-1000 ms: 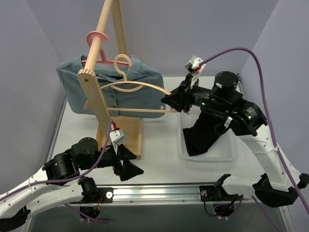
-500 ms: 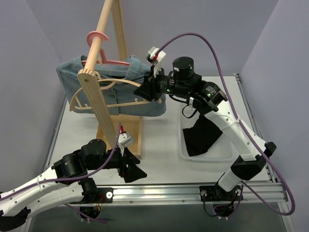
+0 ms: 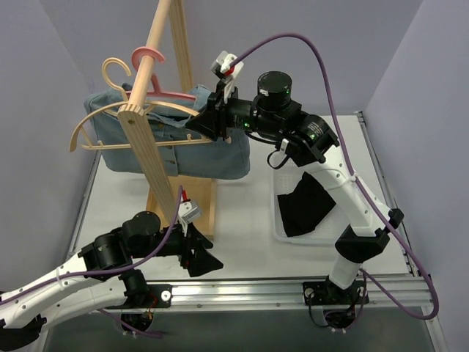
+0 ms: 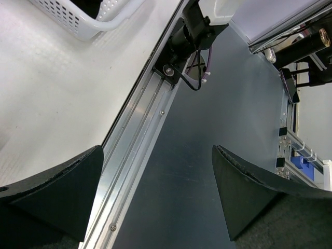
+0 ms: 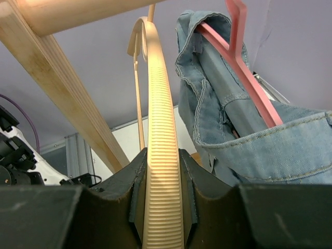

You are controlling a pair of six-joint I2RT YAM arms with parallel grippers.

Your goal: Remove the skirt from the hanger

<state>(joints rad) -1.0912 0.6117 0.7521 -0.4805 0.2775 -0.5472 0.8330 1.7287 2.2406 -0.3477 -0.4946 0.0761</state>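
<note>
The right gripper (image 3: 204,123) is squeezed tight on the wooden hanger (image 5: 163,129). In the right wrist view, the ribbed bar of the hanger runs straight up between the two fingers. Nothing hangs on this hanger.

A second ago the right gripper was over by the white basket (image 3: 322,236), and the hanger hung in front of the denim skirt (image 3: 183,158). Now the arm has swung across to the left and carried the hanger with it. The hook of the hanger is up high, just beside the top rail of the wooden rack (image 3: 150,158), left of the pink hanger (image 5: 244,78). Its far end sticks out past the left edge of the skirt. I cannot tell if the hook sits over the rail or only next to it.

The denim skirt has not moved. It hangs on the pink hanger, which is hooked over the rail. A black garment (image 3: 304,205) lies in the white basket on the right, in the same spot as before.

The left gripper (image 3: 201,253) is well above the tabletop (image 3: 242,220) near the front edge, almost where it was. Its jaws are spread wide apart, with nothing between them.
</note>
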